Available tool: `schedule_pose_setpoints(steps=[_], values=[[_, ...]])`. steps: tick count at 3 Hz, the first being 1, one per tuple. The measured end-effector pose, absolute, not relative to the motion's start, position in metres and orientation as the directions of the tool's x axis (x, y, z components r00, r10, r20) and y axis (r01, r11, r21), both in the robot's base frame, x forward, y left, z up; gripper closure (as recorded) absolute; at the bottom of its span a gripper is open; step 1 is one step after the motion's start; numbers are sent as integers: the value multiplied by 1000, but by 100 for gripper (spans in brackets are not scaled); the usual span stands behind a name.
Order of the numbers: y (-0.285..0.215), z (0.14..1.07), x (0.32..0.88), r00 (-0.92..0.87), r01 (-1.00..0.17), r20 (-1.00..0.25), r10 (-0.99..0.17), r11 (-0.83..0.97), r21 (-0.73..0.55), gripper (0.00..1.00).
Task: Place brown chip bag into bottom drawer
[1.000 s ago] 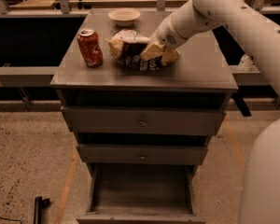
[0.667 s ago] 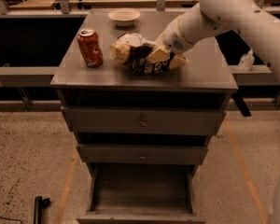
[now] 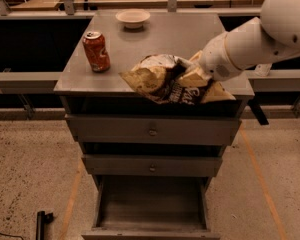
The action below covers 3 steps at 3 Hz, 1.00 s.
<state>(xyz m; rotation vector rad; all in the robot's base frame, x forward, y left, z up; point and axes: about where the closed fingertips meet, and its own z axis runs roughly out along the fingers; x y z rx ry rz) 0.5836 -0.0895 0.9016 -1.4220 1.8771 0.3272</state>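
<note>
Gripping the brown chip bag [image 3: 157, 81], our hand [image 3: 192, 77] sits right of centre in the frame, its fingers clamped on the bag's right part. The bag hangs crumpled at the front edge of the cabinet's surface [image 3: 175, 34], overlapping that edge in our view. Our white arm [image 3: 250, 41] reaches in from the upper right. Toward the upper left an orange-red soda can [image 3: 96, 51] stands upright on the surface, well apart from the bag, and a pale bowl [image 3: 133, 18] sits near the back edge. Below, the top drawer [image 3: 152, 130] and middle drawer [image 3: 151, 166] are shut, and the bottom drawer [image 3: 150, 209] stands pulled open.
</note>
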Motion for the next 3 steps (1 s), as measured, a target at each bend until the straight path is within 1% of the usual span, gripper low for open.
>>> schedule_pose_setpoints(steps=[1,2,3], values=[[-92,884,528,-161,-923,-691,-705,356,-148,100],[-84,864,498,-184,-934,-690,-700,344,-99,100],[-82,856,494,-193,-934,-691,-697,345,-88,100]])
